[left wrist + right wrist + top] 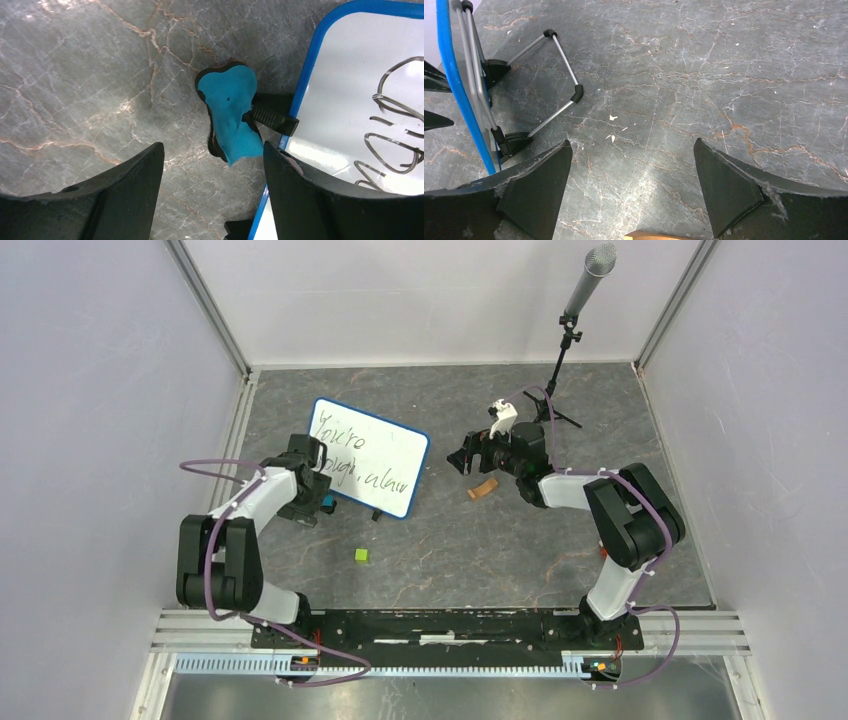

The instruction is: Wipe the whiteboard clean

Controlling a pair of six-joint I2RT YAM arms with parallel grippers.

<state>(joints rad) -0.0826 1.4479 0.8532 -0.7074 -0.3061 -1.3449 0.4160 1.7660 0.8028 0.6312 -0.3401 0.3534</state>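
Whiteboard (370, 457) is standing tilted on the grey marbled surface (450, 540), left of centre, and is leaning back on a wire stand (560, 56) with black feet. It is showing black handwriting across its face inside a thin blue frame.

The left claw (320, 498) is hovering at the board's near left edge. In the left wrist view the left claw (211, 165) is gaping wide and holding nothing. Below it a blue piece (230, 112) with a black rim is lying on the surface, touching one black foot of the whiteboard just beside the frame.

The right claw (462, 460) is hanging to the right of the board, apart from it and pointing toward it. In its wrist view the right claw (633, 145) is also spreading wide, with only bare surface between its fingers.

A tan object (483, 489) is lying just near the right claw. A green cube (361, 555) is sitting nearer the arm bases, and a microphone (598, 262) is standing on its tripod at the far right.
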